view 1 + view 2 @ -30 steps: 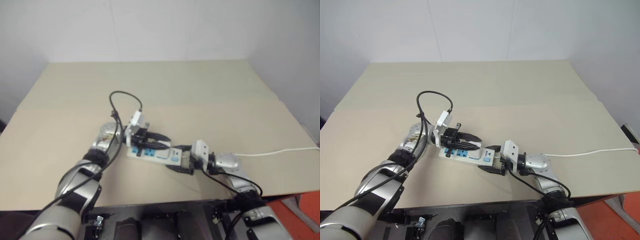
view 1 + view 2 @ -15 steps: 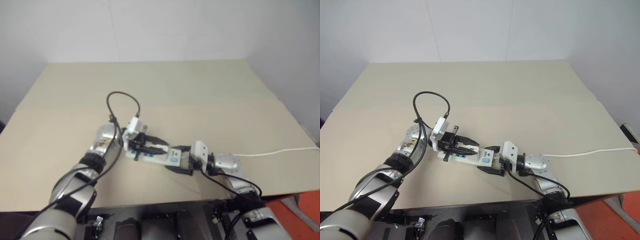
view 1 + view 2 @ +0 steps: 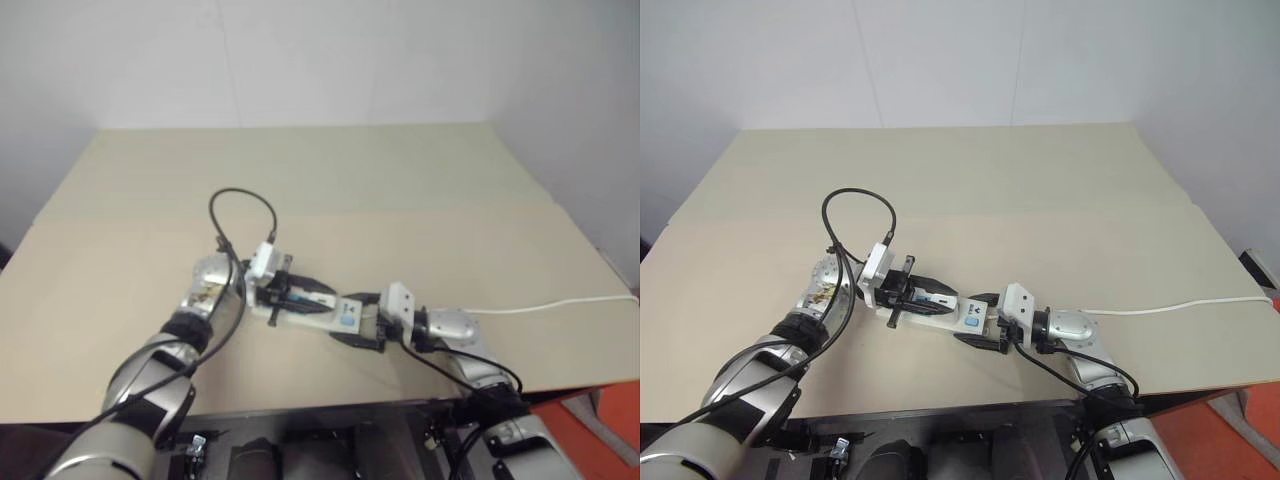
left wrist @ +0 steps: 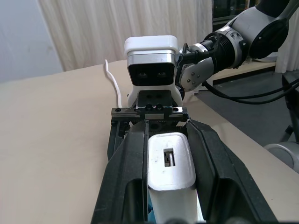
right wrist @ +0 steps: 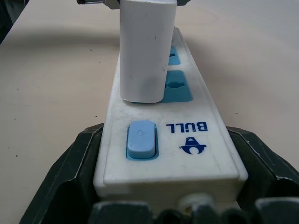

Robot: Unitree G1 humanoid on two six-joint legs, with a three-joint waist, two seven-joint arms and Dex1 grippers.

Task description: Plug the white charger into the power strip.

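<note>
The power strip lies on the table near its front edge, its blue switch toward my right arm. My right gripper is shut on that switch end, one black finger on each long side. The white charger stands upright on the strip, its base against the top over the socket nearest the switch; its prongs are hidden. My left gripper points along the strip and is shut on the charger, which sits pinched between its two fingers.
The strip's thin white cord trails off to the right across the tan table. A black cable loop arches over my left wrist. The table's front edge runs just below both grippers.
My left gripper has sunk slightly and rolled, bringing the charger down from just above the strip onto it. The right gripper and the strip have kept still.
</note>
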